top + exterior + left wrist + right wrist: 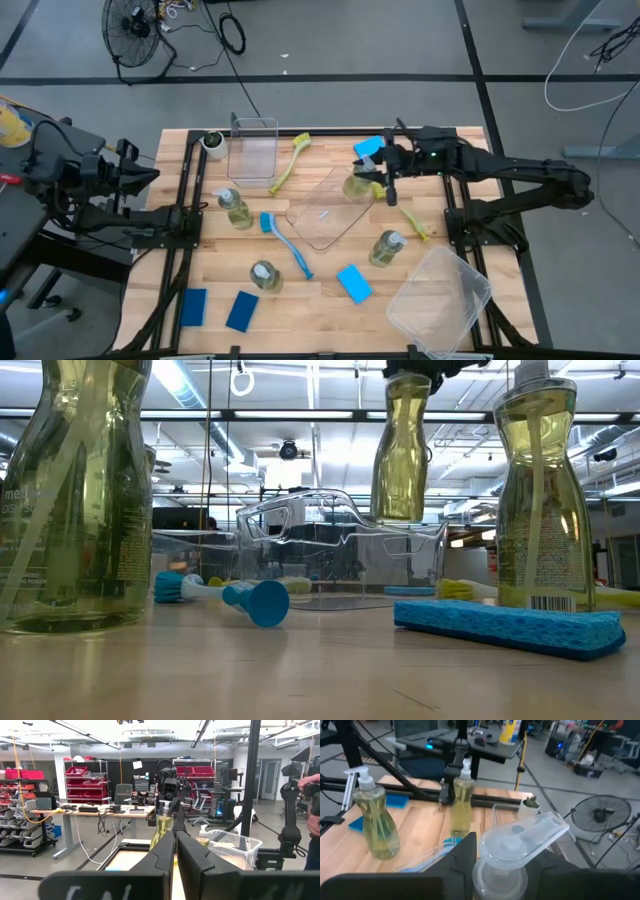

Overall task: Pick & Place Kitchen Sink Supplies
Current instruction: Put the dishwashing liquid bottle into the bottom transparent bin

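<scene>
My right gripper (380,178) is shut on a clear bottle of yellow-green liquid (358,186), held over the far right corner of the clear flat tray (322,218). Three more bottles stand on the table (236,208) (265,275) (387,247). Blue sponges lie flat: two at the near left (193,305) (241,311), one near the middle (354,283), one far behind the gripper (368,148). A blue brush (285,240) and two yellow-green brushes (288,160) (412,222) lie on the wood. My left gripper (142,178) waits shut off the table's left edge. My right gripper (512,870) holds the bottle just under its pump head (520,837), pinched between the two fingers. The fingers come level from the table's right side. The bottle (403,450) hangs upright below them, lifted clear above the tray.
A clear bin (252,150) stands at the far left, a small plant pot (213,142) beside it. A larger clear bin (440,298) sits at the near right corner. The low view shows a bottle (70,490) and a sponge (510,625) close to the near edge.
</scene>
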Controlling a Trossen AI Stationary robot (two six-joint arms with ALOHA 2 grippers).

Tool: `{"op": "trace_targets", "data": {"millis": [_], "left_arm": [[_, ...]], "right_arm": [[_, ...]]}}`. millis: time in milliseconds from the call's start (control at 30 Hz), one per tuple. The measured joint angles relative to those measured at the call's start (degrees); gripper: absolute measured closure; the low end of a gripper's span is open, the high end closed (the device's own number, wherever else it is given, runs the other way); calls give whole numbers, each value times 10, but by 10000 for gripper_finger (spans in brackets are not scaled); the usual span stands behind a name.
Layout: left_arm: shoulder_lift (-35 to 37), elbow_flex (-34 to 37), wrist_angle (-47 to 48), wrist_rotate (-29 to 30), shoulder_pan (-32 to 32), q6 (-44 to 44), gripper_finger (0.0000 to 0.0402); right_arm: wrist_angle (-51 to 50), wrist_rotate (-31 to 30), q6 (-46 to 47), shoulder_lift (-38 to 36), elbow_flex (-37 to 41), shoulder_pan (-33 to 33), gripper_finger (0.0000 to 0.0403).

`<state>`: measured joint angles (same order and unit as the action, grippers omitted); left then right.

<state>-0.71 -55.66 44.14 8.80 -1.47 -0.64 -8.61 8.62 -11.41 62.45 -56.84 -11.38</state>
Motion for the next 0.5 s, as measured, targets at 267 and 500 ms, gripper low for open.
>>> {"op": "trace_targets", "data": {"millis": [267, 500], "left_arm": [[0, 0, 0, 0, 0, 0, 376], [0, 0, 0, 0, 0, 0, 376]], "right_arm": [[43, -2, 0, 54, 0, -1, 301], [54, -7, 6, 83, 0, -11, 301]]}}
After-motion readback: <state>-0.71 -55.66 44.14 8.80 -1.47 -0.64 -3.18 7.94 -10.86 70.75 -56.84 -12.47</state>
